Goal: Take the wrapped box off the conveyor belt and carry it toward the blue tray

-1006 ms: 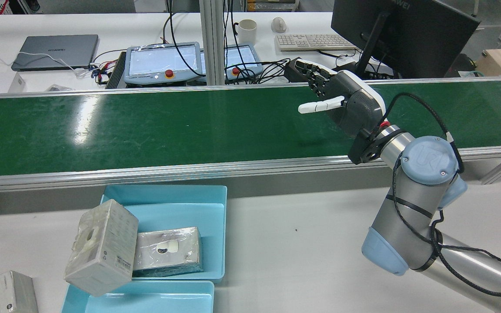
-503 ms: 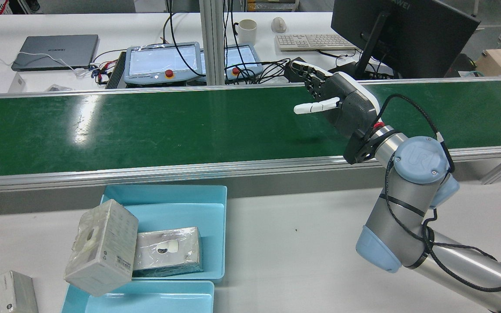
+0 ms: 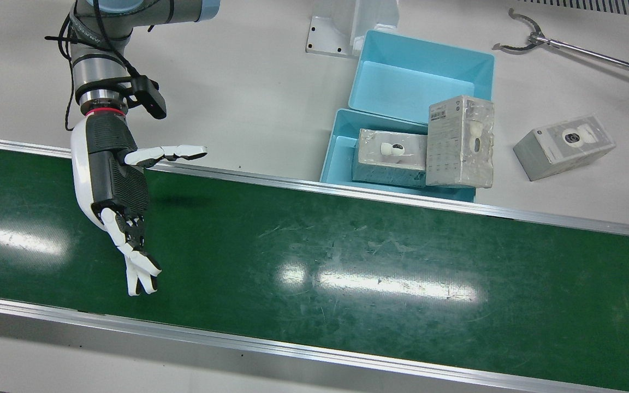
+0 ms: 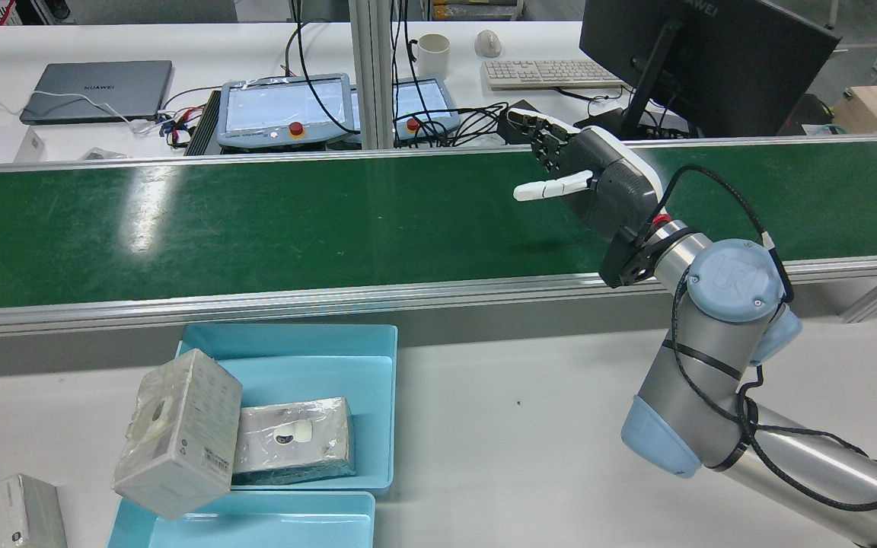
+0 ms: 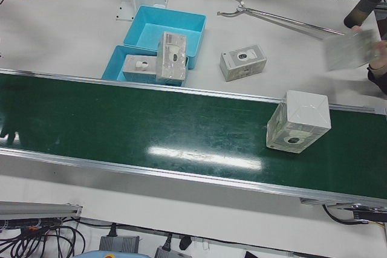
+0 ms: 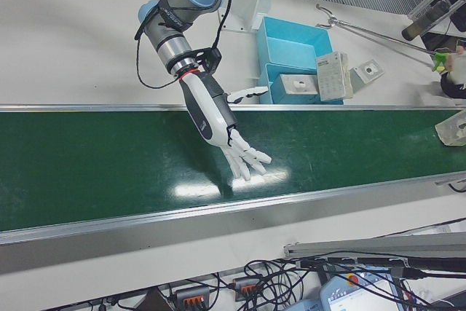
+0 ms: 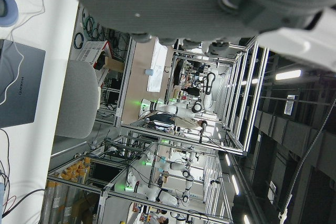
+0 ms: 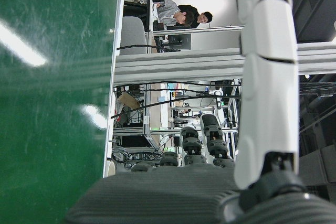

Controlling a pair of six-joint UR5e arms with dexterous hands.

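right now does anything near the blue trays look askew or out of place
Yes. One wrapped box stands tilted across the blue tray rim, leaning on the box lying inside. Another box lies on the table outside the trays.

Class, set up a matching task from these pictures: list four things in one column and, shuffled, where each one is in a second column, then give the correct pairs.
Things:
1. right robot hand
2. box on the belt
3. flat box
4. keyboard

Places:
A. lying inside a blue tray
B. on the white desk beyond the belt
C. open above the green belt, holding nothing
D. standing on the belt, far from the hand

Pairs: 1-C, 2-D, 3-A, 4-B
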